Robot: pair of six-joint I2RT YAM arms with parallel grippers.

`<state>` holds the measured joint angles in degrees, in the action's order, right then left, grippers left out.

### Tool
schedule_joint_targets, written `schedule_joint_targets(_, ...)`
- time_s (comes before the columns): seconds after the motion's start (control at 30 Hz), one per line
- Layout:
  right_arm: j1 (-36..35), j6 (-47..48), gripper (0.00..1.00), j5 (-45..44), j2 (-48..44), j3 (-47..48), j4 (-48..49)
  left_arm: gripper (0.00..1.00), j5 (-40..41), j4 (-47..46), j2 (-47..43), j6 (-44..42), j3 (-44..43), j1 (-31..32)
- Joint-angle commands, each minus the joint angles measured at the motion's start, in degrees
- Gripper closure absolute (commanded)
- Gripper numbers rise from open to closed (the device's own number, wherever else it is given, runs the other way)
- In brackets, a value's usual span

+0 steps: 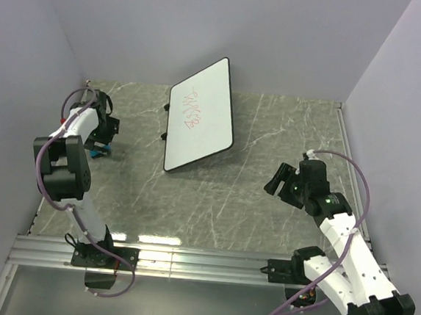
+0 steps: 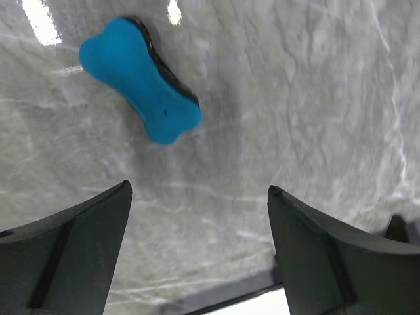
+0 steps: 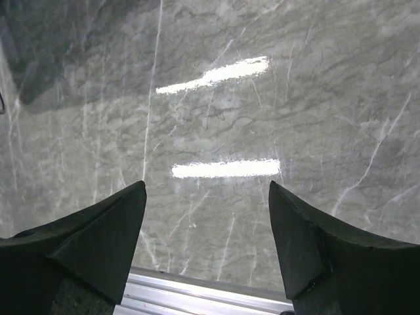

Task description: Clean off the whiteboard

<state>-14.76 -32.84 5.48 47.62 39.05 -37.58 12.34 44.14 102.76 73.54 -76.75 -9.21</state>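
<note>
The whiteboard (image 1: 206, 124) lies at an angle at the back middle of the table, with red scribbles (image 1: 191, 109) on its upper left part. The small blue bone-shaped eraser (image 2: 141, 79), with a black underside, lies on the marble just beyond my left gripper (image 2: 200, 193), which is open and empty. From above, the left gripper (image 1: 99, 145) is at the table's left edge, left of the board, and only blue bits of the eraser (image 1: 104, 149) show under it. My right gripper (image 1: 278, 180) is open and empty over bare marble, right of the board's near corner.
An aluminium rail (image 1: 201, 263) runs along the near edge and also shows in the right wrist view (image 3: 197, 295). White walls close in the left, back and right sides. A dark strip with a white surface (image 2: 262, 303) crosses the bottom of the left wrist view.
</note>
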Motion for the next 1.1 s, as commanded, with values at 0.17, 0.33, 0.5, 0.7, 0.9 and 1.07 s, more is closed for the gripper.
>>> schedule_joint_targets(0.17,-0.35,3.39,0.18,0.68,4.85,2.70,3.39,0.12,-1.00,1.12,4.73,6.44,-5.95,-3.00)
schedule_joint_targets(0.33,-0.27,4.98,0.18,-0.02,10.56,5.60,3.74,0.14,-0.12,4.72,7.36,6.71,-8.58,-3.71)
schedule_joint_targets(0.5,-0.09,5.77,0.18,-0.12,14.43,7.27,4.71,0.16,0.23,6.66,8.68,7.15,-8.94,-4.58)
schedule_joint_targets(0.7,-0.18,6.12,0.18,-0.20,18.04,9.03,5.06,0.18,-1.09,6.75,11.49,6.44,-9.99,-6.87)
schedule_joint_targets(0.9,0.09,6.21,0.18,-0.55,21.02,10.52,5.42,0.21,-1.96,7.10,13.07,5.92,-10.61,-8.36)
schedule_joint_targets(1.07,0.09,6.03,0.19,-0.73,22.43,11.75,5.15,0.46,-3.55,6.75,14.92,4.78,-11.40,-8.63)
